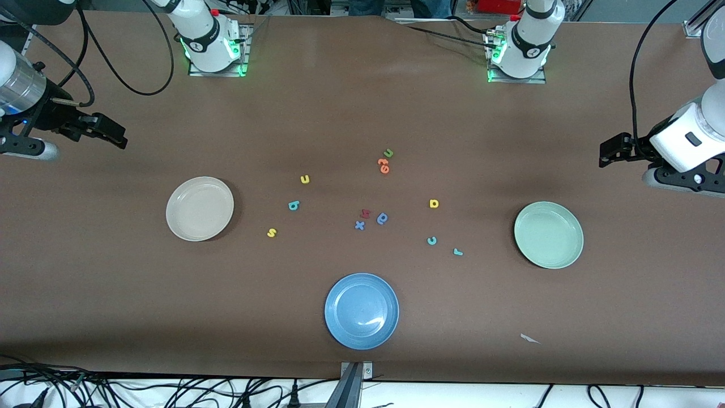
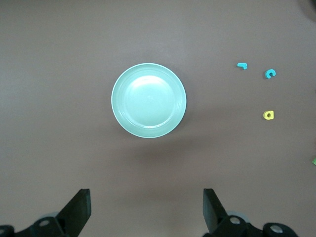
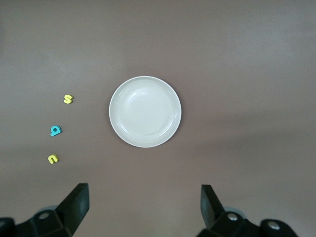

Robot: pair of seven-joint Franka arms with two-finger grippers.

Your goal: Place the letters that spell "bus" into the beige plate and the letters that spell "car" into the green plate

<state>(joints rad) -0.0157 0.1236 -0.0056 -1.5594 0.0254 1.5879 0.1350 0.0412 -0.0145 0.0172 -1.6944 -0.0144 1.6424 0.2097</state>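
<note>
The right gripper [image 1: 116,136] hangs high over the desk's right-arm end with its jaws spread wide and empty, the beige plate [image 1: 199,208] below it and the yellow u [image 1: 305,179], teal b [image 1: 293,205] and yellow s [image 1: 272,232] just past that plate toward the desk's middle. The teal c [image 1: 431,240], yellow a [image 1: 434,203] and teal r [image 1: 458,252] lie between the middle and the green plate [image 1: 548,234], so they fall to the left gripper [image 1: 609,152], which waits over its own end with jaws wide and empty. No letter is in either plate yet.
</note>
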